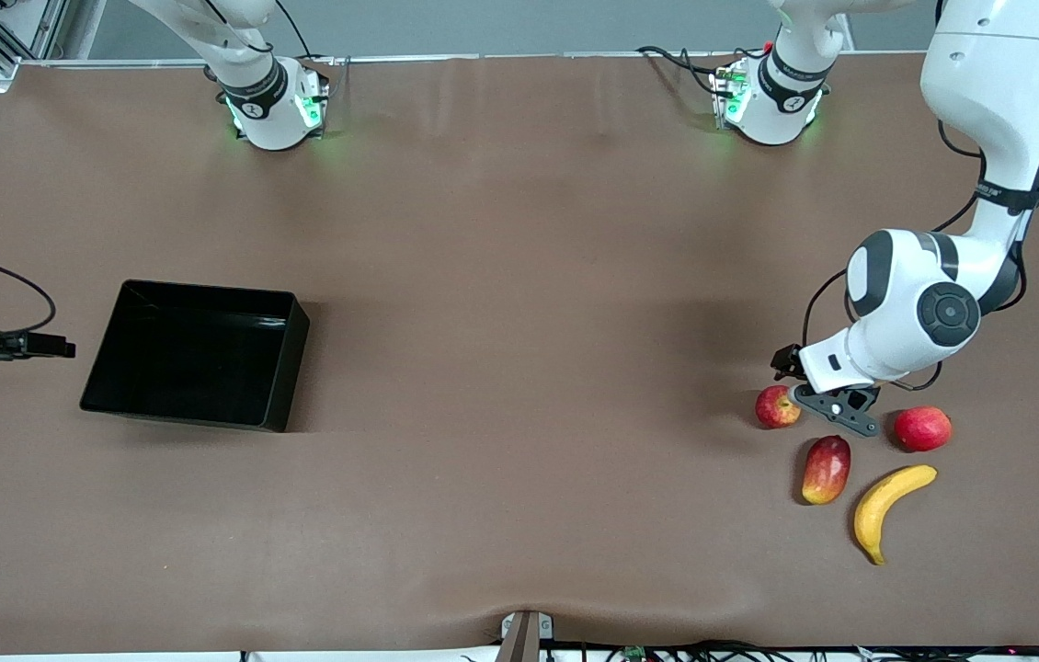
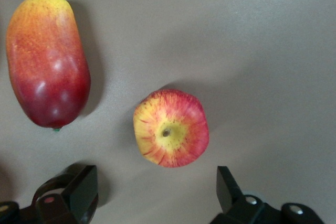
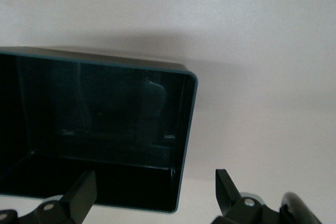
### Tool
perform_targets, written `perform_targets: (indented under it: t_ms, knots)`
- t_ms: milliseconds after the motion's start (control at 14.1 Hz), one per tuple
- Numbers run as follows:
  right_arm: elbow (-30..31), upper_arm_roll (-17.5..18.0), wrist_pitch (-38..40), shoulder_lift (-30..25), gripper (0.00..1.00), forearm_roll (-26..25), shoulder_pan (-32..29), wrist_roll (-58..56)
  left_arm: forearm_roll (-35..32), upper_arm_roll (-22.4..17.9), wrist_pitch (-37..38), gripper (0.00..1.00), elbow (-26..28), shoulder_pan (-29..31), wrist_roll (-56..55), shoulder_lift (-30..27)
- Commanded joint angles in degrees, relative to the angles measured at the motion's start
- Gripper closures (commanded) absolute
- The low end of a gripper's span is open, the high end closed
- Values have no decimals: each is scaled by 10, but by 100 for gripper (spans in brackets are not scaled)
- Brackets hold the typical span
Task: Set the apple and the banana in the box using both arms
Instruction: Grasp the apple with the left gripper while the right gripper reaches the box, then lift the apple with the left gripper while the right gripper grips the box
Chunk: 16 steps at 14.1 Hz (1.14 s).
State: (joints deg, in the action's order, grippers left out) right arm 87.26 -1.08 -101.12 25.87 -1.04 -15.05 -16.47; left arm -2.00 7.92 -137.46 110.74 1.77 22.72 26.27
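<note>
the left end effector [image 2: 157, 192] is seen spread wide and empty, hung low over the fruit cluster at the left arm's end of the bench [image 1: 519, 230], w/ the apple [image 2: 170, 128] lying stem dimple up just ahead of the gap between its fingers. a slip is the main risk: the apple is round and smooth, so if the fingers are closed off-centre it could be squeezed out and rolled away. the mango-like fruit [image 2: 47, 59] lies close beside the apple and could be nudged by one finger on the descent (the gap looks tight). a plain red round fruit [image 1: 922, 428] could be mistaken for the target. the banana [image 1: 887, 508] lies untouched, nearest the front camera. the box [image 1: 285, 372] sits well apart, toward the right arm's end, holding nothing yet. the right end effector [image 3: 155, 195] is spread too, empty, over the box's edge, still moving.
</note>
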Motion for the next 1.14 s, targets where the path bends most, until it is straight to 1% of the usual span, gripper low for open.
perform_targets:
  t_ms: [0, 213, 355, 426, 497, 568, 639, 780, 922, 993, 1064]
  knots:
    - [18, 9, -56, 32, 0, 1, -19, -8, 1, 2, -26, 0, -10, 3, -6, 19]
    - [61, 9, -109, 39, 0, 2, -23, -8, 2, 2, -54, 0, -9, -6, -63, 35]
    - [83, 9, -121, 45, 0, 1, -31, -8, 0, 2, -62, 0, -13, -9, -77, 43]
    - [93, 9, -121, 49, 12, 2, -35, -8, 1, 2, -65, 0, -14, -9, -78, 49]
    - [101, 9, -121, 49, 31, 2, -37, -8, 1, 2, -75, 0, -14, -9, -78, 54]
    - [103, 9, -120, 49, 47, 2, -38, -8, 0, 2, -86, 0, -14, -8, -79, 63]
    - [105, 10, -117, 49, 62, 2, -44, -8, 0, 2, -92, 11, -14, -8, -78, 68]
    - [120, 10, -121, 48, 73, 2, -53, -9, 0, 2, -93, 33, -13, -9, -79, 69]
    - [126, 11, -117, 47, 94, 3, -57, -9, 0, 2, -93, 62, -14, -10, -80, 68]
    - [127, 11, -116, 47, 100, 9, -58, -9, 0, 3, -92, 76, -14, -10, -80, 66]
    - [128, 11, -114, 47, 100, 17, -58, -9, 0, 3, -91, 89, -14, -10, -79, 63]
